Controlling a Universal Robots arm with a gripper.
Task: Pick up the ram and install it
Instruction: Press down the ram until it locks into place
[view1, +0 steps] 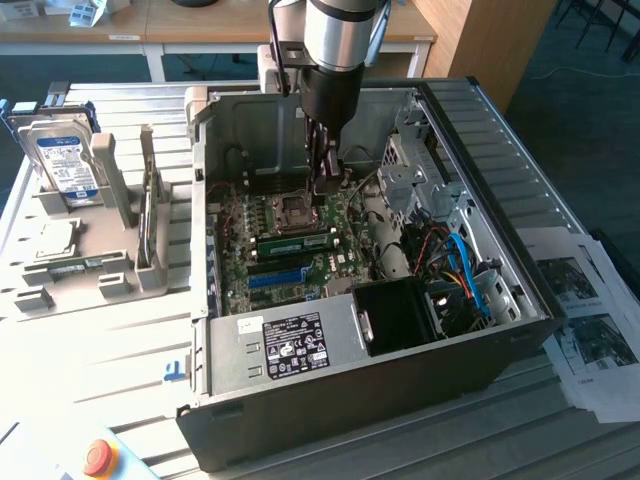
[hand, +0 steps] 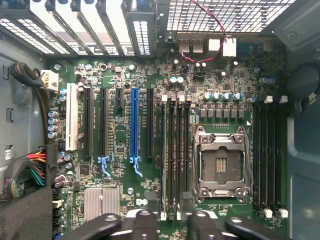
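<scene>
The ram (view1: 295, 243), a narrow green stick with a pale label, sits on edge in a memory slot of the motherboard (view1: 250, 285), beside the CPU socket (view1: 298, 210), inside the open computer case (view1: 480, 130). My gripper (view1: 322, 186) hangs inside the case just above the socket and slots, apart from the ram. In the wrist view the dark fingertips (hand: 145, 222) stand apart over the ends of the memory slots, my gripper (hand: 170, 223) is open with nothing between them, and the ram (hand: 164, 150) appears as a thin edge in the slot farthest from the socket (hand: 220, 162).
A grey parts fixture (view1: 110, 275) on the exterior view's left holds a silver hard drive (view1: 65, 160) and a CPU chip (view1: 55, 240). Cables (view1: 460, 270) and a black drive bay (view1: 400, 315) crowd the case's right side. Papers (view1: 590, 330) lie right; a red button (view1: 97, 457) sits in front.
</scene>
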